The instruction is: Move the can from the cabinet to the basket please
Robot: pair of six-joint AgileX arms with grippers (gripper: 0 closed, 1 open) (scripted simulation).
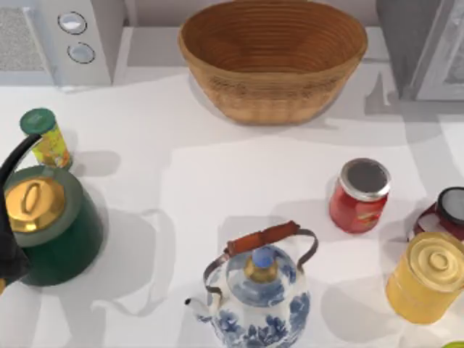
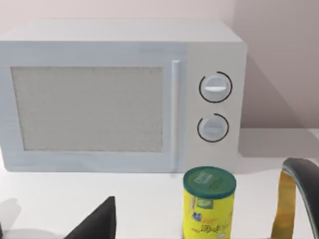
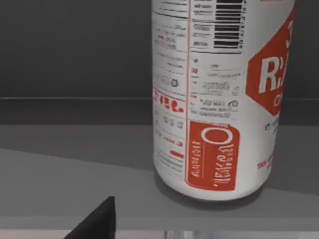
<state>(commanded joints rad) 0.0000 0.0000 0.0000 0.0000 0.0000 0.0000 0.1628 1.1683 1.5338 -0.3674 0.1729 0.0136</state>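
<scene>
1. Basket (image 1: 272,54): far centre of the table (image 1: 217,181).
2. Microwave (image 1: 65,36): far left.
3. Cabinet (image 1: 428,43): far right; can (image 3: 219,94) upright on its shelf.
4. Jar (image 1: 360,194): right of centre.
5. Teapot (image 1: 257,293): near centre.

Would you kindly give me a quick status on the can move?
Right gripper close to the can, jaws unclear. Can upright on the grey cabinet shelf, not yet lifted. Left arm parked by the green kettle. Basket empty.
</scene>
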